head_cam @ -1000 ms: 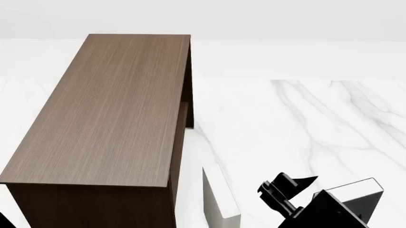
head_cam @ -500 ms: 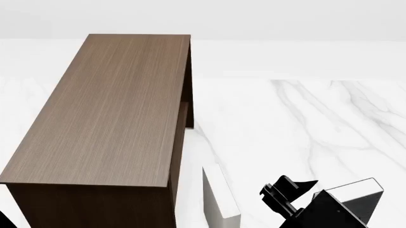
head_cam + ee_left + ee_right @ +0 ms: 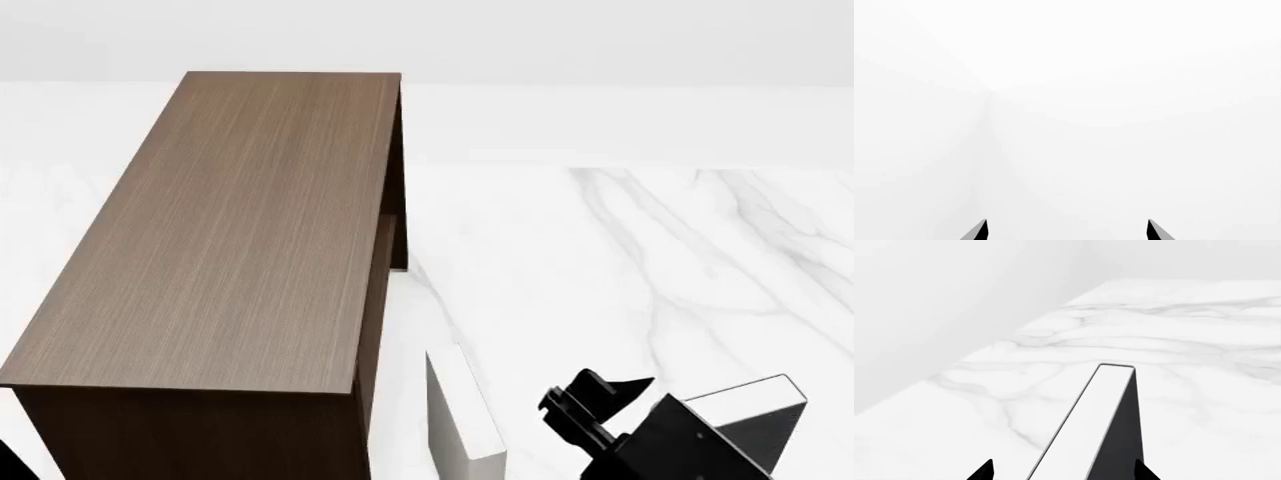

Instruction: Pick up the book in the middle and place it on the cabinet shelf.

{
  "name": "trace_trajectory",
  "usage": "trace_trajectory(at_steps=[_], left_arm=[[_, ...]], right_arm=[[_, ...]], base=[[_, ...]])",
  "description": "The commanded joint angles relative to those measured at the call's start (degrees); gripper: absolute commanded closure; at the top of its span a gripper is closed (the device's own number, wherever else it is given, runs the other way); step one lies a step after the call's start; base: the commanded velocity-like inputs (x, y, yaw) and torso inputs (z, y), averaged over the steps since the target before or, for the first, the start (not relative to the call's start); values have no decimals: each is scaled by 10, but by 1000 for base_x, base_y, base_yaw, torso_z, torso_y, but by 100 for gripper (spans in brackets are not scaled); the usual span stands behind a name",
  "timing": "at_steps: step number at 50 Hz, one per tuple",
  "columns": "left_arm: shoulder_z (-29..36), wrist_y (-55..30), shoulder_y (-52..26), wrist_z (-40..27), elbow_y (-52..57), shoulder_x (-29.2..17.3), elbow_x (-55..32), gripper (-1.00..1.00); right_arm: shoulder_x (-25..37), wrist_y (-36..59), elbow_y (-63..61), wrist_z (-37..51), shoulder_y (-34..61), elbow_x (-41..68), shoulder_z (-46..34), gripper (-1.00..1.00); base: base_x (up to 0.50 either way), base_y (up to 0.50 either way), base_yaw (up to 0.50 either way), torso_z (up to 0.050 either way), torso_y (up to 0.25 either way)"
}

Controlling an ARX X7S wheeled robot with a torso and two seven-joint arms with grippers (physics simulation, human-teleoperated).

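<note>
- Now, in the right wrist view, the right gripper [image 3: 1062,471] has its two dark fingertips apart at the bottom edge, with the grey book [image 3: 1106,425] standing on edge between and ahead of them; its white page edges face up and its dark cover faces the right of the frame.
- In the head view, that book [image 3: 747,415] sits at the lower right on the marble table [image 3: 641,260], partly behind the right gripper [image 3: 598,398].
- An off-white book [image 3: 461,420] stands just left of it, near the wood-grain cabinet [image 3: 227,240], which fills the left of the frame.
- To do the grasp well, I judge the fingers should straddle the cover and page block squarely, low enough not to tip it, and stay off the neighbouring book.
- The left gripper [image 3: 1066,231] shows two tips apart at the bottom edge, holding nothing, facing blank white.
- No brand, label or writing is legible on anything.
</note>
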Motion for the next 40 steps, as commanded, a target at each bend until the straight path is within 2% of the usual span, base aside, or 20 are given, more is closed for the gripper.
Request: trace_trajectory(at_steps=[1,40], left_arm=[[-10,14,-1,10,-8,8,9,-100],[-3,12,0,2,-7,1,9,-100]], right_arm=[[-12,-20,41,-17,11,-9,10,-100],[-16,-43,105,-31,13,-5,-23,-100]], base=[[0,0,0,0,0],[0,0,0,0,0]])
